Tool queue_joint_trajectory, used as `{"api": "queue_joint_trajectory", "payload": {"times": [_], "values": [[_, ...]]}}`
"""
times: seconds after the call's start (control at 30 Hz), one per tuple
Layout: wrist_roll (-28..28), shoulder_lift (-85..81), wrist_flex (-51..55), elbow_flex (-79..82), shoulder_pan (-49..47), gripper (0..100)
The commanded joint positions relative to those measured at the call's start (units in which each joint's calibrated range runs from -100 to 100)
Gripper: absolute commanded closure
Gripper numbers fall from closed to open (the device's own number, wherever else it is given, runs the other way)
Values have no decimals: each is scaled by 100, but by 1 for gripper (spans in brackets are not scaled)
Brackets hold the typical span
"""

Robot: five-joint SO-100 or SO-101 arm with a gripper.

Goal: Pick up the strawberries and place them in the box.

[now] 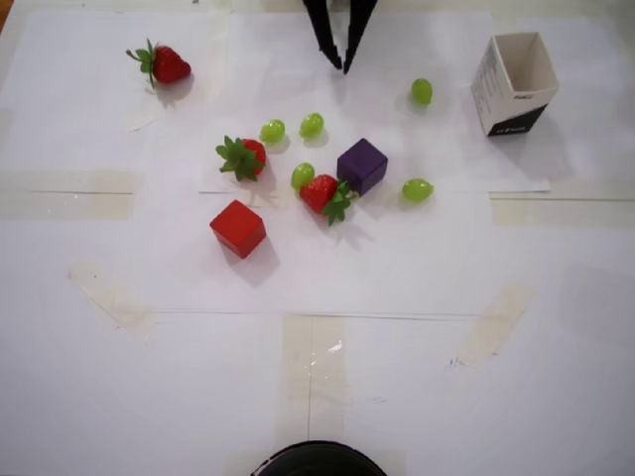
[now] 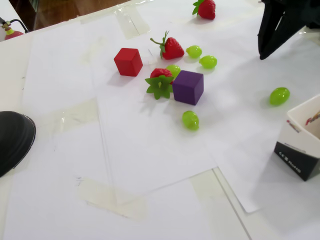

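Three red strawberries with green tops lie on the white paper. In the overhead view one [image 1: 169, 64] is far left at the back, one [image 1: 243, 157] is in the middle, and one [image 1: 322, 193] touches the purple cube. The fixed view shows them too [image 2: 206, 8] [image 2: 172, 47] [image 2: 160, 80]. The white box [image 1: 491, 89] with a black band stands upright at the right, mouth open [image 2: 295, 145]. My gripper [image 1: 342, 67] hangs at the back centre, fingers together and empty, apart from every strawberry; it also shows in the fixed view [image 2: 261, 56].
A red cube [image 1: 238, 228] and a purple cube [image 1: 362, 164] sit among several green grapes, e.g. one [image 1: 422, 91] between gripper and box and one [image 1: 417, 189] right of the purple cube. A black round object [image 1: 317, 461] is at the front edge.
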Motion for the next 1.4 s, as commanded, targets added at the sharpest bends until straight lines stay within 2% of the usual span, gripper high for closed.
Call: {"api": "queue_joint_trajectory", "payload": {"times": [0.0, 0.17, 0.27, 0.47, 0.6, 0.83, 1.23, 1.37], "values": [[112, 1260, 781, -2211, 350, 100], [405, 2687, 2064, -4647, 1048, 100], [757, 3452, 2170, -5766, 1593, 100], [1773, 4992, 822, -6647, 2240, 100], [1744, 5826, 969, -7202, 2622, 100], [1324, 6445, 1459, -7420, 3335, 100], [1548, 6728, 593, -6847, 3968, 100], [1201, 7047, 234, -6638, 3953, 99]]}}
